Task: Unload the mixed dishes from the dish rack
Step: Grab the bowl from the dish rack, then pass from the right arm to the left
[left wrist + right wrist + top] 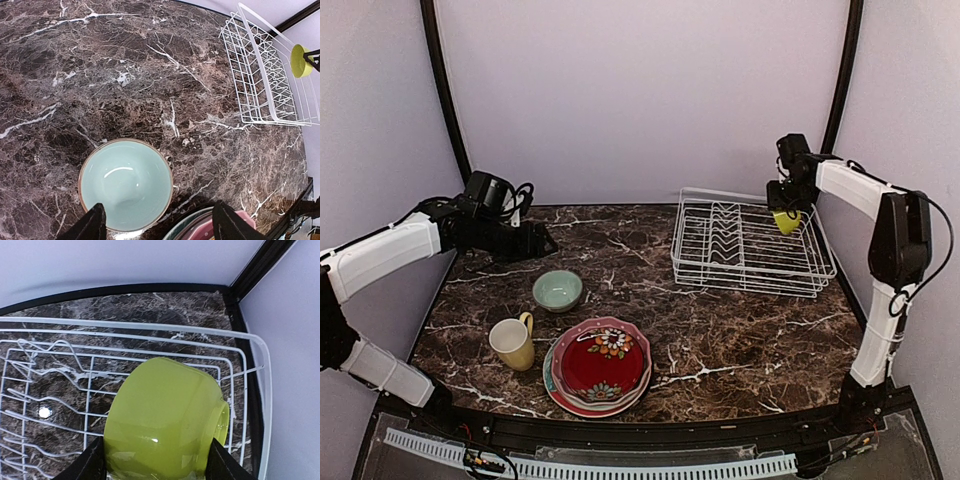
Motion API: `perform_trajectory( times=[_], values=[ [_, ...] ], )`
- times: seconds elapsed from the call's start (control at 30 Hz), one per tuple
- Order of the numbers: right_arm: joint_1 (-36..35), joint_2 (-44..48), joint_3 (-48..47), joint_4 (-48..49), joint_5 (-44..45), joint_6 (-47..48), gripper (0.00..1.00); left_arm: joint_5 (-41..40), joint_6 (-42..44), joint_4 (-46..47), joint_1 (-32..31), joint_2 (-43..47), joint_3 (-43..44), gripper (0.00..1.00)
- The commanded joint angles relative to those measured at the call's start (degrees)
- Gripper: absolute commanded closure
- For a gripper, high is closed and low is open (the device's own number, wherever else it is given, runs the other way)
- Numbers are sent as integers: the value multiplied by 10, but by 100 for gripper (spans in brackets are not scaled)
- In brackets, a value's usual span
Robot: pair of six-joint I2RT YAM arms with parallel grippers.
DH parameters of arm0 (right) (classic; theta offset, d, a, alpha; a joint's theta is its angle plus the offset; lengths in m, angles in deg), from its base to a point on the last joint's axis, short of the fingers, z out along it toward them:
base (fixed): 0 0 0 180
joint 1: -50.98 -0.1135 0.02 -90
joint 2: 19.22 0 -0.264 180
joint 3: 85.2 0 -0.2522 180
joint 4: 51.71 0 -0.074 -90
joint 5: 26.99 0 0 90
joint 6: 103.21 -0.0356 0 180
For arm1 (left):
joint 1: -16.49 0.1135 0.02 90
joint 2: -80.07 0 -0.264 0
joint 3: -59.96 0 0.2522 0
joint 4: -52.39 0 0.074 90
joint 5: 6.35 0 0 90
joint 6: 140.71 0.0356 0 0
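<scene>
My right gripper (784,210) is shut on the lime-green bowl (787,222) and holds it tilted above the right end of the white wire dish rack (745,284). In the right wrist view the bowl (165,415) fills the space between my fingers, with the rack's rim (150,326) below it. The rack holds no other dishes. My left gripper (542,242) is open and empty, above and behind the pale blue bowl (558,290). In the left wrist view the bowl (125,182) lies between and ahead of my open fingers (95,222).
A pale yellow mug (512,342) stands at the front left of the marble table. Beside it is a stack of plates (600,365) with the red floral one on top; its edge shows in the left wrist view (197,225). The rack (272,120) is far right.
</scene>
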Motion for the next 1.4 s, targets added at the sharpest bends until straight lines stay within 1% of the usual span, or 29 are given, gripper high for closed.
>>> perform_trajectory(
  times=[0.0, 0.13, 0.2, 0.27, 0.4, 0.57, 0.7, 0.77, 0.9, 0.93, 1.03, 1.17, 1.23, 1.37],
  values=[
    [44, 62, 71, 81, -191, -58, 73, 30, -18, 6, 2, 1, 19, 28],
    [84, 117, 151, 143, -308, -97, 74, 60, -36, 22, 2, -2, 20, 28],
    [106, 144, 198, 187, -394, -123, 74, 85, -47, 34, 2, -5, 20, 28],
    [139, 167, 240, 234, -457, -151, 75, 108, -57, 49, 2, -10, 21, 28],
    [175, 195, 298, 304, -554, -201, 75, 169, -87, 107, 1, -28, 21, 27],
    [180, 229, 344, 367, -646, -232, 75, 241, -159, 198, 0, -49, 9, 25],
    [174, 253, 381, 465, -739, -292, 75, 280, -206, 270, -11, -65, 5, 25],
    [161, 268, 388, 485, -750, -309, 75, 294, -228, 309, -21, -78, 6, 24],
    [118, 293, 386, 492, -732, -312, 75, 318, -266, 382, -57, -116, 16, 24],
    [91, 296, 389, 506, -731, -324, 75, 320, -271, 401, -64, -134, 26, 24],
    [41, 290, 391, 553, -734, -361, 75, 336, -303, 460, -97, -179, 45, 25],
    [-10, 268, 376, 550, -727, -366, 75, 342, -343, 539, -122, -213, 59, 25],
    [-31, 256, 373, 560, -732, -378, 75, 339, -341, 542, -129, -222, 70, 23],
    [-71, 237, 372, 602, -739, -410, 76, 322, -322, 515, -137, -236, 79, 20]
  ],
)
